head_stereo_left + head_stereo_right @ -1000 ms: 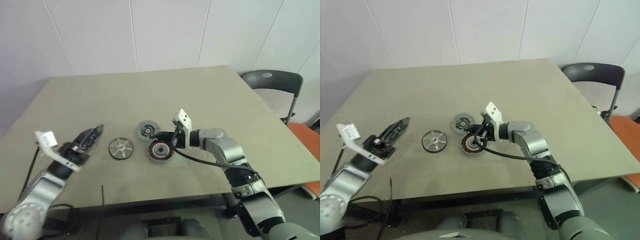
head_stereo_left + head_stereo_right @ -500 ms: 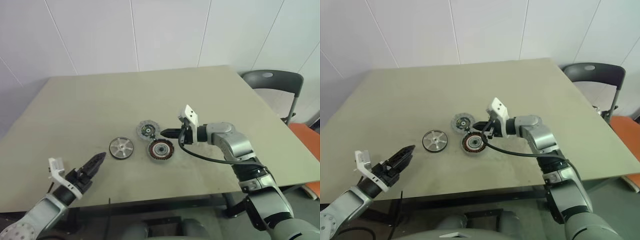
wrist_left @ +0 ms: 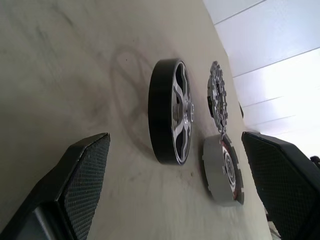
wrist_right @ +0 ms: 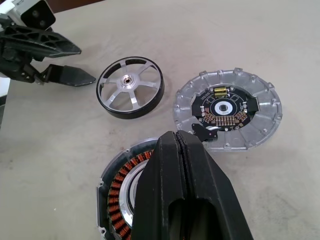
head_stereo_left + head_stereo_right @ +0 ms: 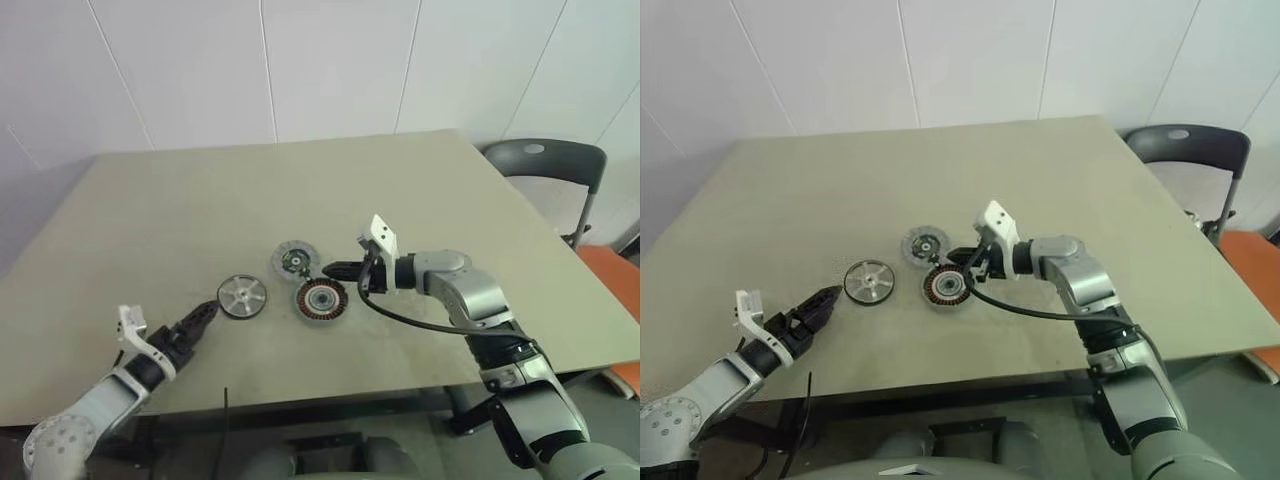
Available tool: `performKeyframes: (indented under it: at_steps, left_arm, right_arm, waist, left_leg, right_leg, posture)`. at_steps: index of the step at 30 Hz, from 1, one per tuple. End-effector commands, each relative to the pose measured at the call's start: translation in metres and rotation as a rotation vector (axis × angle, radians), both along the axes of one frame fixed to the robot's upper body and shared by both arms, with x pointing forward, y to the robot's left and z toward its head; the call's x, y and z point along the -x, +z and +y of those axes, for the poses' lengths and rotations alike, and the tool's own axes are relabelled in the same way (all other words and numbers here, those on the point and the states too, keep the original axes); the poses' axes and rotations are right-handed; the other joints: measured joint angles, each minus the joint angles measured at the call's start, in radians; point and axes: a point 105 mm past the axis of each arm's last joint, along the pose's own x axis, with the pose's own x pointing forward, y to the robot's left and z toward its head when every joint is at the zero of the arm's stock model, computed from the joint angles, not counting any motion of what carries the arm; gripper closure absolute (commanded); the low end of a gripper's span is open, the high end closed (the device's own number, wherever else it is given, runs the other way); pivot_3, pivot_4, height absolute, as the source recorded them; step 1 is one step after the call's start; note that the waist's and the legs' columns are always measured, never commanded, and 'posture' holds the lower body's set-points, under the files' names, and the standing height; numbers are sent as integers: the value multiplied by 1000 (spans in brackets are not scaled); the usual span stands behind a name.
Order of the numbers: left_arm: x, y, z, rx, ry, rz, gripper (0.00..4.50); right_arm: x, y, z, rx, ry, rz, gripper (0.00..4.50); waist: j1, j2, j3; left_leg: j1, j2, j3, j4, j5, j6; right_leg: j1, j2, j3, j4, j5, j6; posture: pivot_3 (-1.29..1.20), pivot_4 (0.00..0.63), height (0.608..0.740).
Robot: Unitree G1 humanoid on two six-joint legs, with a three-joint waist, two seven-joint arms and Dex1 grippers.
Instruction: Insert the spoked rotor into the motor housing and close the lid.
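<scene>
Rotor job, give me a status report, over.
Left gripper open, low beside the rotor. Right gripper shut, empty, above the housing. Lid off, flat on table. Nothing in the way.

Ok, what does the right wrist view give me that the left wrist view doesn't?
Right wrist alone: the motor housing with its copper windings seen from above, under the shut right gripper, and the open left gripper near the spoked rotor. Left wrist alone: the rotor edge-on, framed between that gripper's wide-apart fingers. Both: rotor, housing and lid lying flat on the table.
</scene>
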Motion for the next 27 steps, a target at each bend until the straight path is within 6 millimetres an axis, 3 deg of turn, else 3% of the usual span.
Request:
performKeyframes:
  at_steps: [1,11,15,24,27]
  left_arm:
    - [-9,4,1,4,8,-30,0]
    - [-21,1,1,33,4,-40,0]
    - [-24,0,0,35,-1,-39,912]
    - [-26,14,-7,36,-14,-73,3957]
    - [-26,20,-10,39,-17,-82,4092]
  right_arm:
    - [-1,19,2,-37,6,-59,4477]
    - [-2,19,4,-44,-3,-59,4477]
    - [-3,18,2,-45,-10,-60,4500]
    - [-4,17,1,-46,-22,-60,4500]
    - [-5,18,1,-47,-23,-60,4500]
  waist:
    - [0,0,0]
    - [0,0,0]
    - [-1,-1,0]
    - [0,-1,0]
    - [0,-1,0]
  left_leg:
    - [0,0,0,0,0,0]
    - [0,0,0,0,0,0]
    - [0,0,0,0,0,0]
    - [0,0,0,0,0,0]
    - [0,0,0,0,0,0]
  right_leg:
    - [0,0,0,0,0,0]
    - [0,0,0,0,2,-2]
    - [0,0,0,0,4,0]
    - [0,0,0,0,4,0]
    - [0,0,0,0,4,0]
  posture:
    - [0,0,740]
    - [0,0,740]
    - [0,0,740]
    - [0,0,740]
    - [0,0,740]
